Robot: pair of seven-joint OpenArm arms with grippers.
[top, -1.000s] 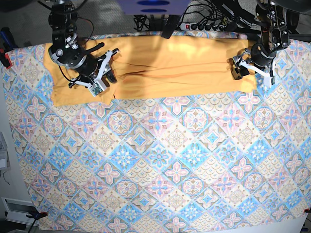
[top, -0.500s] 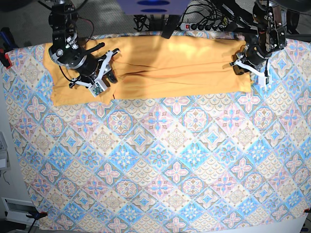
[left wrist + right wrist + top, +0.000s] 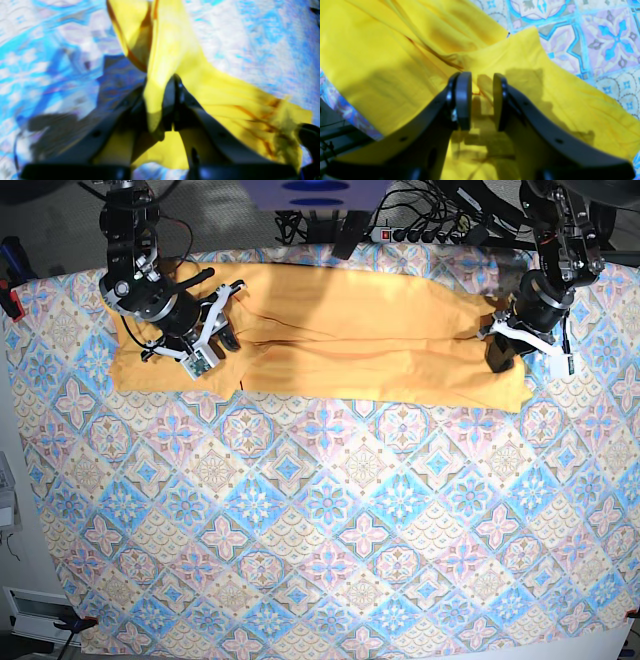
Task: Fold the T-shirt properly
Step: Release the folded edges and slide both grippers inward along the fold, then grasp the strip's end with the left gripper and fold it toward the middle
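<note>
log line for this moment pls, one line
stage: fold underway | left gripper: shut on T-shirt edge, cloth lifted | right gripper: jaws apart over shirt, no grip seen | tablecloth: flat

Blur and cut-offs

The left wrist view is smeared; the tablecloth (image 3: 262, 50) pattern there is unreadable. Picture edges crop the T-shirt (image 3: 382, 62) in both wrist views.

Tablecloth (image 3: 330, 520) w/ T-shirt (image 3: 340, 330) lying along far edge.
</note>
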